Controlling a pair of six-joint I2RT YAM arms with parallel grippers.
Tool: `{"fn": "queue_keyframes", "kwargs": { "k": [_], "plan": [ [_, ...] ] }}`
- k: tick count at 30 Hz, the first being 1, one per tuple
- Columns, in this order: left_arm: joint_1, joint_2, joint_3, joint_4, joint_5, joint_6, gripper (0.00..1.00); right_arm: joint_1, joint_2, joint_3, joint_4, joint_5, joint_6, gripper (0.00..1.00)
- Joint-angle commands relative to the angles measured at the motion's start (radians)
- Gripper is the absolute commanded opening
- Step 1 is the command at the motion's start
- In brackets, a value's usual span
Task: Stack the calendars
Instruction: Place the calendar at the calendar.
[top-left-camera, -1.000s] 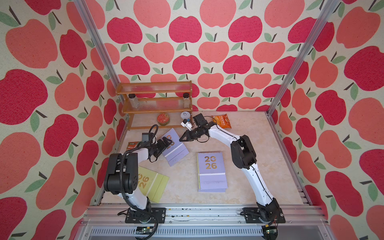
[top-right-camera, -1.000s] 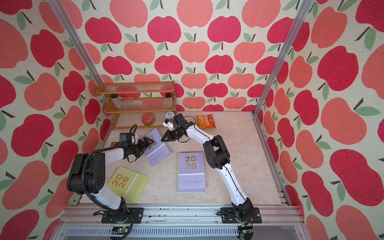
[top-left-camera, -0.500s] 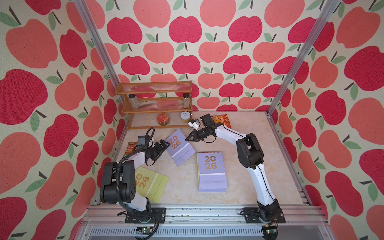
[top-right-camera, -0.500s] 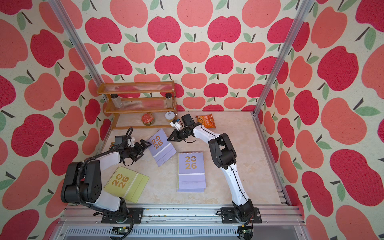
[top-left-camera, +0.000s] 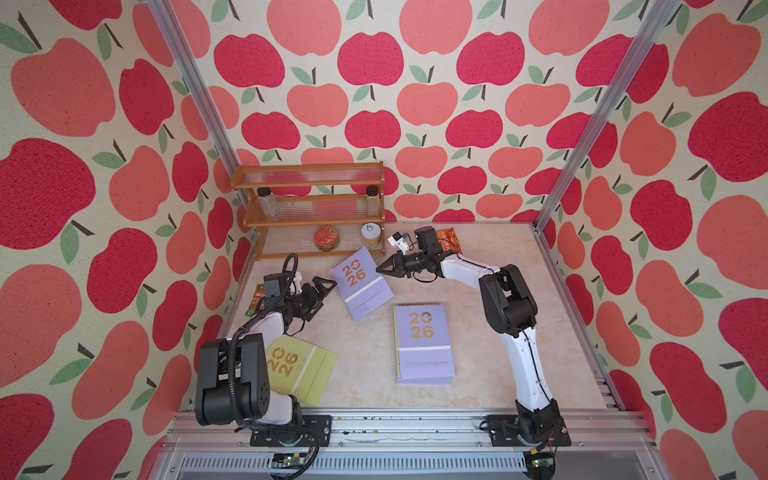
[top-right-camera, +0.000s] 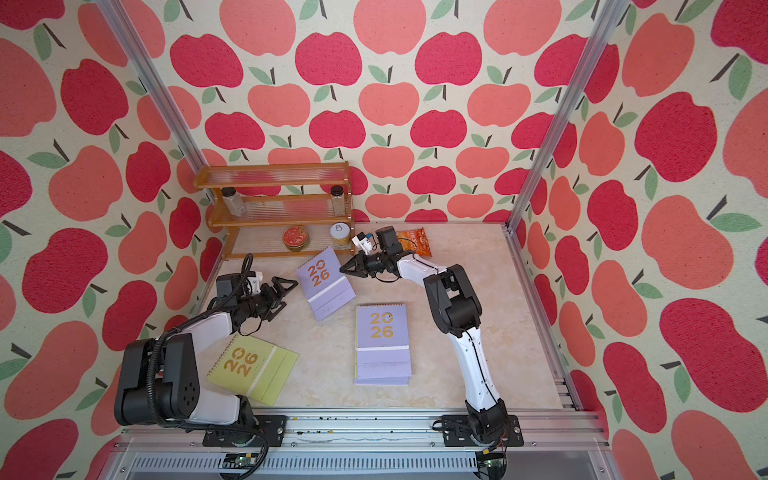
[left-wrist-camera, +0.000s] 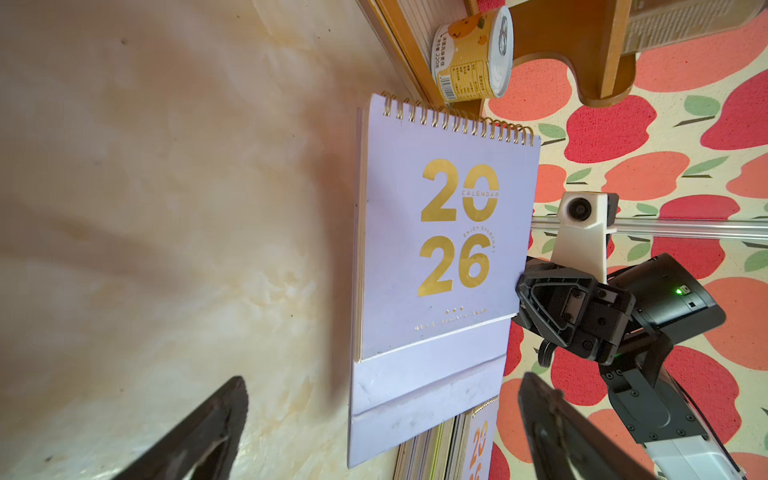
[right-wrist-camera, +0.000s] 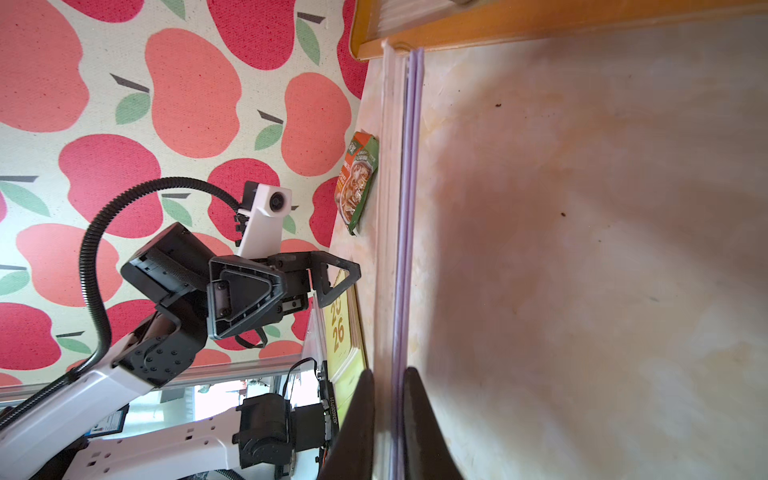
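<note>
My right gripper is pinched shut on one side edge of a lavender calendar. The calendar is turned at an angle near the far side of the beige table, just in front of the wooden shelf. My left gripper hangs just beside the calendar's opposite edge, jaws spread wide and holding nothing. A stack of lavender calendars lies mid-table, apart from the gripped one. A yellow-green calendar lies flat near my left arm's base, partly hidden under the arm.
</note>
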Motion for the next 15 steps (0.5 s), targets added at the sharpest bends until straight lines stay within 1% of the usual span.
{"fn": "queue_keyframes", "kwargs": {
  "k": [1,4,8,15],
  "plan": [
    [0.004,0.029,-0.016,0.086,0.048,-0.034,0.99,-0.002,-0.09,-0.021,0.112,-0.075,0.072,0.0],
    [0.003,0.032,-0.017,0.107,0.051,-0.042,1.0,-0.004,-0.111,-0.052,0.148,-0.085,0.108,0.0],
    [0.002,0.03,-0.016,0.144,0.067,-0.064,1.0,-0.004,-0.127,-0.095,0.246,-0.105,0.189,0.0],
    [0.001,0.017,-0.028,0.222,0.079,-0.106,0.99,0.001,-0.116,-0.148,0.482,-0.145,0.39,0.0]
  ]
}}
